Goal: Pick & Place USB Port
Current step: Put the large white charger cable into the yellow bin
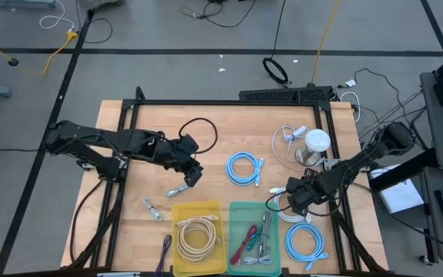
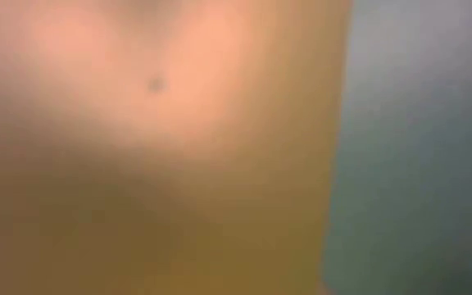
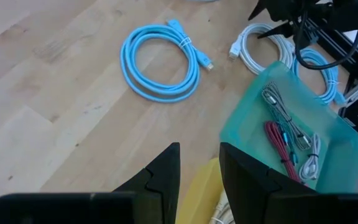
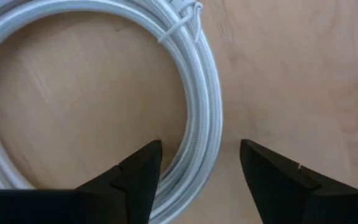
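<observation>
Two small silver USB connectors lie flat on the wood, one [image 1: 177, 190] just near-left of my left gripper [image 1: 193, 177], the other [image 1: 152, 208] farther left. My left gripper [image 3: 199, 168] is open and empty, hovering over bare wood by the yellow bin's far edge. My right gripper [image 1: 292, 192] is open low over a white cable coil [image 1: 289, 213]. In the right wrist view its fingers [image 4: 201, 165] stand on either side of the coil's bundled strands [image 4: 204, 93]. The low view is blurred out and shows nothing.
A yellow bin [image 1: 177, 231] holds a beige cable, and a teal bin [image 1: 235, 231] beside it holds mixed cables. Light-blue coils lie at centre [image 1: 244, 168] and at the near right [image 1: 306, 242]. A white coil [image 1: 287, 138] and a white round object [image 1: 318, 142] sit far right.
</observation>
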{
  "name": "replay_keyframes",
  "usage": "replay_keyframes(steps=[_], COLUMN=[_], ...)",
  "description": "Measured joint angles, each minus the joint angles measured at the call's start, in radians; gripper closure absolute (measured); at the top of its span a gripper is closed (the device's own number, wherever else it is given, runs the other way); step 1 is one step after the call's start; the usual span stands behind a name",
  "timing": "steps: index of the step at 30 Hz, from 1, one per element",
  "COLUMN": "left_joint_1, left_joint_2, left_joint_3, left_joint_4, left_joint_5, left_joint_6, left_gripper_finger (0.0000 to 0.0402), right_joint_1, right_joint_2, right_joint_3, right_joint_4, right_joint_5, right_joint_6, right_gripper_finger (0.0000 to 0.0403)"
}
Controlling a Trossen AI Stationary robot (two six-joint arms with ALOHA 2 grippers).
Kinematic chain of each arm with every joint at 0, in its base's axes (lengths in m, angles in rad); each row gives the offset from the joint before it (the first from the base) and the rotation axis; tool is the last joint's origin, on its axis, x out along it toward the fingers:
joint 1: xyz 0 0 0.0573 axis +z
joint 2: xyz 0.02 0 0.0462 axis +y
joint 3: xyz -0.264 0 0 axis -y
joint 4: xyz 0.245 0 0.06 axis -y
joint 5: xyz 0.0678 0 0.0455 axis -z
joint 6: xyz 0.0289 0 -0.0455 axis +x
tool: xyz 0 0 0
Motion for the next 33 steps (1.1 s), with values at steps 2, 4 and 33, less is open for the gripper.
replay_keyframes(steps=[2,4,33], left_joint_1=[-0.005,-0.005,-0.005], left_joint_2=[0.000,0.000,0.000], left_joint_3=[0.000,0.000,0.000], left_joint_4=[0.001,0.002,-0.043], left_joint_5=[-0.006,-0.006,-0.209], left_joint_6=[-0.004,-0.008,-0.166], left_gripper_finger=[0.0287,0.0287,0.0287], right_joint_1=[0.000,0.000,-0.217], right_joint_2=[0.000,0.001,-0.244], right_joint_3=[-0.001,-0.002,0.290], right_joint_4=[-0.002,-0.008,-0.186], right_joint_5=[0.000,0.000,0.542], right_joint_6=[0.015,0.035,0.232], right_gripper_finger=[0.0216,0.0257,0.0373])
